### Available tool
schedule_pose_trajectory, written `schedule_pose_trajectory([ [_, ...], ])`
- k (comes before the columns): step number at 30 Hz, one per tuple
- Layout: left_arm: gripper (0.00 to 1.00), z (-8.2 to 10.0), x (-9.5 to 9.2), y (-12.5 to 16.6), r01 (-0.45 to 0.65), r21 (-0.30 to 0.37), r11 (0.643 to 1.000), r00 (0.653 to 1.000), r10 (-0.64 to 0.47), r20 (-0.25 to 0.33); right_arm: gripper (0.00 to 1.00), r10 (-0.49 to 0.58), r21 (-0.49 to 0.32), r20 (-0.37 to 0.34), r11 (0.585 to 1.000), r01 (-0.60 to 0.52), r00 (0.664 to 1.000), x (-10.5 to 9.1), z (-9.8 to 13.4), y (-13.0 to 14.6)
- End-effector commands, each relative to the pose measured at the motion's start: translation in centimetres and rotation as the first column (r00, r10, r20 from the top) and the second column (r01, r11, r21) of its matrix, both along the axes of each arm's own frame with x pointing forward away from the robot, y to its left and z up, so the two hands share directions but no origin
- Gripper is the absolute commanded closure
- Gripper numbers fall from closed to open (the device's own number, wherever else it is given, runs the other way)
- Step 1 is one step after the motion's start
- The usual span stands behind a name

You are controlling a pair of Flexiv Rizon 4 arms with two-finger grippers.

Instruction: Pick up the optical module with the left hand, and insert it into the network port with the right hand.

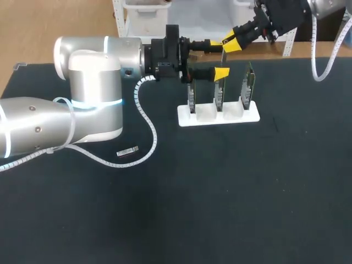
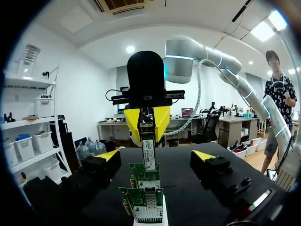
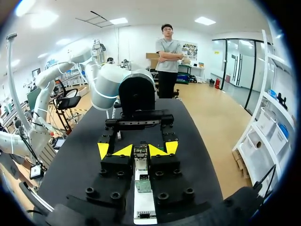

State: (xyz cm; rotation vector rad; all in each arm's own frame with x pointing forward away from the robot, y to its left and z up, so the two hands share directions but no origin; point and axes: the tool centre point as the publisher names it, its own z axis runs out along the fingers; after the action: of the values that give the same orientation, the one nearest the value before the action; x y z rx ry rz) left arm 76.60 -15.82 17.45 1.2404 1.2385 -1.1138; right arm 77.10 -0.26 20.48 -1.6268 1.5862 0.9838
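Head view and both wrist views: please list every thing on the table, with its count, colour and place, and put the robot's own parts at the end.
optical module: one, silver, held upright in the right gripper, just above the network cards.
small metal piece: one, silver, lying flat on the table beside the left arm; probably a second module.
network cards: three, green, upright in a row in the stand.
stand: one, white, on the far half of the table.
table: one, black.
left gripper: one, black with yellow tips, open, one finger on each side of the cards.
right gripper: one, black with yellow tips, shut on the optical module.
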Motion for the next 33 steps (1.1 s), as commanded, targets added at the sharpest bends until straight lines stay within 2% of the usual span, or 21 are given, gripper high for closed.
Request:
schedule_pose_trajectory([
  [1, 0.00, 0.1, -0.1, 0.1, -0.009, 0.006, 1.000, 1.000, 0.009, -0.007, 1.00, -0.004, 0.003, 0.000, 1.000, 0.004, 1.000, 0.0, -0.1, -0.1],
  [5, 0.00, 0.3, -0.3, 0.2, -0.012, 0.038, 0.999, 0.999, 0.013, -0.031, 1.00, -0.007, 0.006, -0.001, 1.000, 0.007, 1.000, 0.0, -0.1, -0.1],
  [14, 0.00, 1.5, -1.3, 0.9, -0.012, 0.080, 0.997, 1.000, 0.014, -0.027, 1.00, -0.010, 0.011, -0.006, 1.000, 0.010, 1.000, 0.1, -0.2, -0.2],
  [19, 0.00, 1.5, -2.0, 1.3, -0.017, 0.174, 0.985, 0.999, 0.025, -0.041, 1.00, -0.011, 0.012, -0.008, 1.000, 0.011, 1.000, 0.1, -0.3, -0.3],
  [22, 0.00, 1.4, -2.4, 2.0, -0.026, 0.178, 0.984, 0.998, 0.035, -0.047, 1.00, -0.011, 0.012, -0.008, 1.000, 0.012, 1.000, 0.2, -0.3, -0.4],
  [26, 0.00, 1.8, -2.9, 2.8, -0.051, 0.222, 0.974, 0.997, 0.061, -0.038, 1.00, -0.014, 0.012, -0.007, 1.000, 0.014, 1.000, 0.2, -0.3, -0.4],
  [33, 0.00, 2.5, -3.4, 3.5, -0.060, 0.261, 0.964, 0.997, 0.071, -0.034, 1.00, -0.015, 0.014, -0.008, 1.000, 0.016, 1.000, 0.3, -0.3, -0.5],
])
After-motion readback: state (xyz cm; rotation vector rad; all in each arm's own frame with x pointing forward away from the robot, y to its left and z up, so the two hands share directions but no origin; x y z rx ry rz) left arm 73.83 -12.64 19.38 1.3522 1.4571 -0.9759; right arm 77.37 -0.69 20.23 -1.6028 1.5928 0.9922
